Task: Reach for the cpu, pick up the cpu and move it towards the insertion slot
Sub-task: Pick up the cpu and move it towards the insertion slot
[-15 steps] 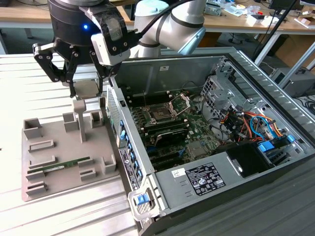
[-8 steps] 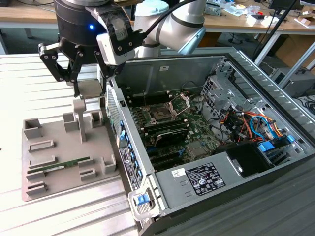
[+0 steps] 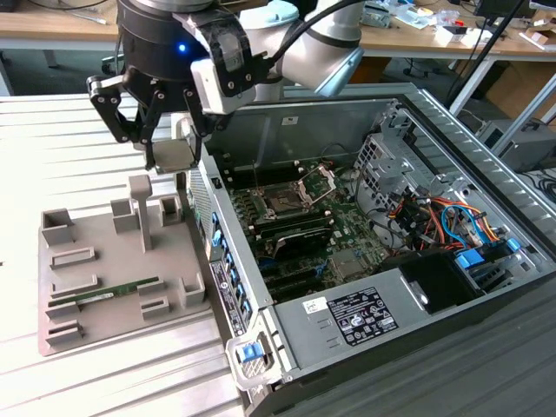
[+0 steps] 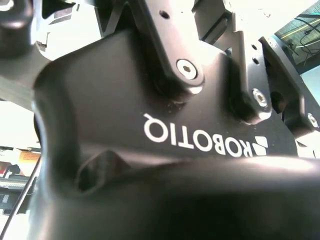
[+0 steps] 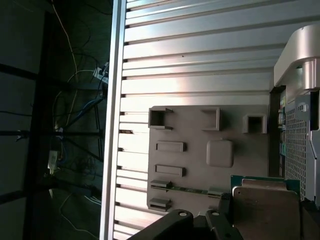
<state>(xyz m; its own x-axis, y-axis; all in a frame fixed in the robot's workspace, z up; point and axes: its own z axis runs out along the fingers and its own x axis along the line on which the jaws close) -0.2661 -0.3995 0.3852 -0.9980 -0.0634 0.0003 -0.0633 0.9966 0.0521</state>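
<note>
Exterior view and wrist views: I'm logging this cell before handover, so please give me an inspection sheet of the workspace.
Surface: ribbed metal table carrying a grey fixture tray and an open computer case.
Job's things: the cpu is held in the air above the tray's edge, next to the case wall; the insertion slot has its frame raised and looks empty.
Clutter: a green memory stick lies in the tray.
Grippers: the gripper is closed on the cpu.
Cables: orange and blue leads run inside the case.
Surroundings: a wooden bench with loose items stands behind.
</note>
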